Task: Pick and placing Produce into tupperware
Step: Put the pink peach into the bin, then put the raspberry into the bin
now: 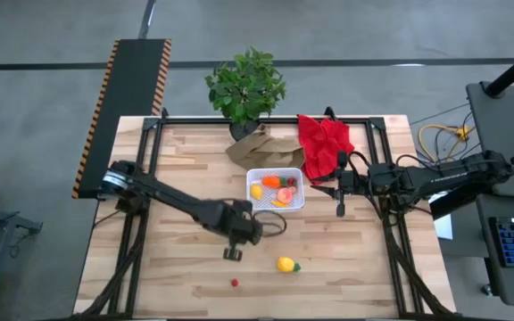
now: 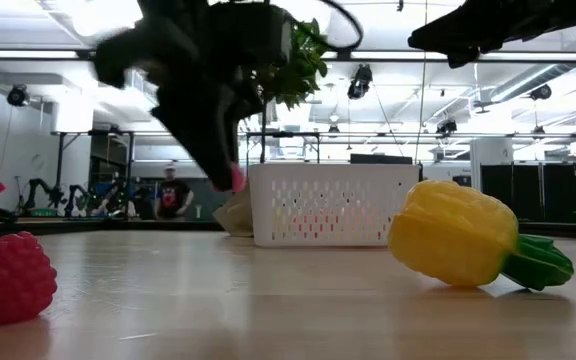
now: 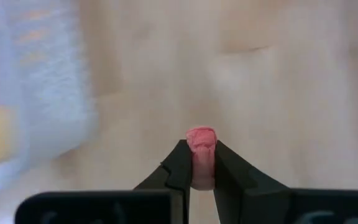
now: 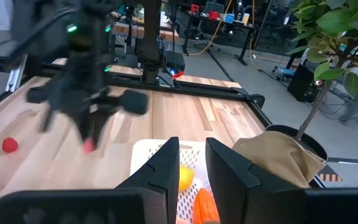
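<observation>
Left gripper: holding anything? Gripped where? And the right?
The left gripper is shut on a small pink produce piece, pinched at its lower part, top poking out above the fingertips. The right gripper is open and empty beside the tupperware.

Left arm reaching across the table, its gripper (image 1: 232, 253) pointing down above the wood, fingers (image 3: 180, 167) closed on a small pink piece (image 3: 201, 140). Right arm stretched in from the right side, its gripper (image 1: 340, 207) with fingers (image 4: 163, 163) parted and holding nothing
</observation>
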Tool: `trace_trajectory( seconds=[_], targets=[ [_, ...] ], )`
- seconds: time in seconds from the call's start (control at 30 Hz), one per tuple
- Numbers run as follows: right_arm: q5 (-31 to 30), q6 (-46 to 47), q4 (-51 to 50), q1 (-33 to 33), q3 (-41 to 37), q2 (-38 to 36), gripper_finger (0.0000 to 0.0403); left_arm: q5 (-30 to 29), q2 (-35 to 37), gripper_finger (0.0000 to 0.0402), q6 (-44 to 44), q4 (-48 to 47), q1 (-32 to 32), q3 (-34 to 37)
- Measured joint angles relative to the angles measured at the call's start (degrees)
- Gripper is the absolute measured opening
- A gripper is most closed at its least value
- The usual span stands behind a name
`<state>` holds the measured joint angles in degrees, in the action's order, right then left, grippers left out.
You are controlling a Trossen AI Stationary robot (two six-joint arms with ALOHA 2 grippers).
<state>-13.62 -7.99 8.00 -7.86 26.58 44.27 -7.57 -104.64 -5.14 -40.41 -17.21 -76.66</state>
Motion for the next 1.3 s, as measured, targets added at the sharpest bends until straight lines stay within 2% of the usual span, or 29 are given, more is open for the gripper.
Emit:
trace_trajectory(
  seconds=[0.23, 0.47, 0.6, 0.83, 1.2, 1.3],
  targets=[
    [0.0, 0.0, -0.1, 0.0, 0.0, 0.0, 0.0070, -9.5, 5.4, 0.0020, 5.8, 0.0, 5.0, -0.3],
    [0.0, 0.0, -0.5, 0.0, 0.0, 0.0, 0.0070, -11.4, 6.8, 0.0020, 11.5, 3.5, 9.7, -0.3],
    [0.0, 0.3, -0.5, 0.0, 0.0, 0.0, 0.0070, -9.8, 4.8, 0.0020, 12.8, 7.2, 12.2, -0.2],
    [0.0, 0.5, -0.5, 0.0, 0.0, 0.0, 0.0070, -8.7, 1.8, 0.0025, 13.0, 7.2, 13.5, -0.2],
    [0.0, 0.5, -0.5, 0.0, 0.0, 0.0, 0.0070, -7.2, 1.7, 0.0163, 11.6, 10.3, 13.5, -0.7],
    [0.0, 0.5, -0.6, 0.0, 0.0, 0.0, 0.0070, -4.9, 2.0, 0.0205, 11.5, 9.3, 13.0, -0.7]
  ],
)
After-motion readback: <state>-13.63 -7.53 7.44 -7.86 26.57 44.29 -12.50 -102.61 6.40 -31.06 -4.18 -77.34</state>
